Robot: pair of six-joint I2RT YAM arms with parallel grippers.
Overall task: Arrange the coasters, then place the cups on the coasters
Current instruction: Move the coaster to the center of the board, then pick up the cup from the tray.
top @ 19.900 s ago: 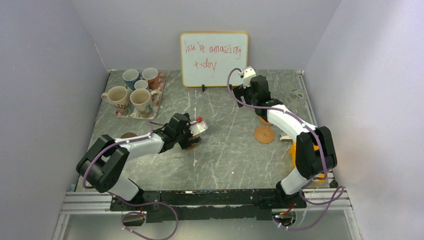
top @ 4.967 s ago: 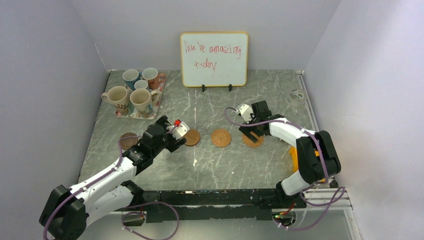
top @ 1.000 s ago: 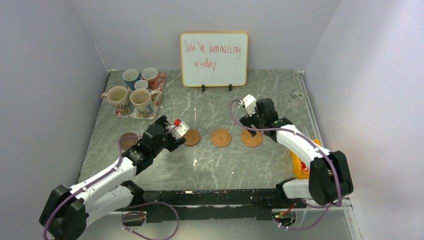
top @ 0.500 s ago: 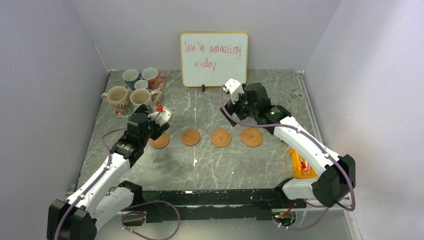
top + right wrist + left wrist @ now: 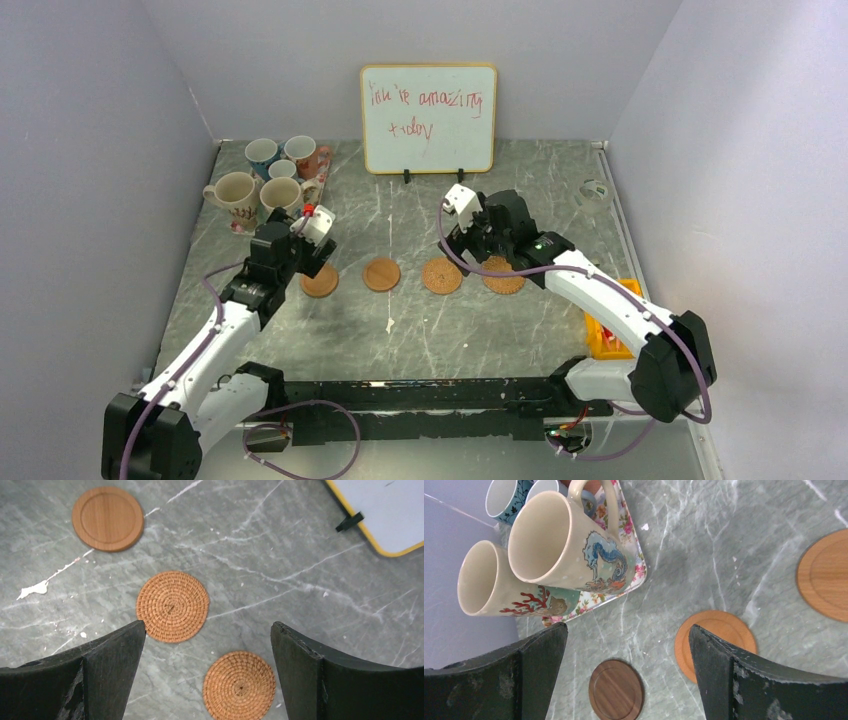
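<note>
1. Four tan coasters (image 5: pixel 381 273) are laid in a row on the table (image 5: pixel 450 330), and the dark brown coaster (image 5: pixel 616 690) is seen by the left end, so the arranging looks done.
2. The cups (image 5: pixel 265 180) are all kept on the flowery tray (image 5: pixel 636 572) at the back left; none is on a coaster yet.
3. The left claw (image 5: pixel 628 630) is spread wide and empty, near the cups. The right claw (image 5: pixel 207 626) is wide and empty too, over the woven coasters.
4. Next, a cup should likely be gripped. The big cream cup (image 5: pixel 569 550) is nearest; it would be lifted off and set flat on a coaster.
</note>
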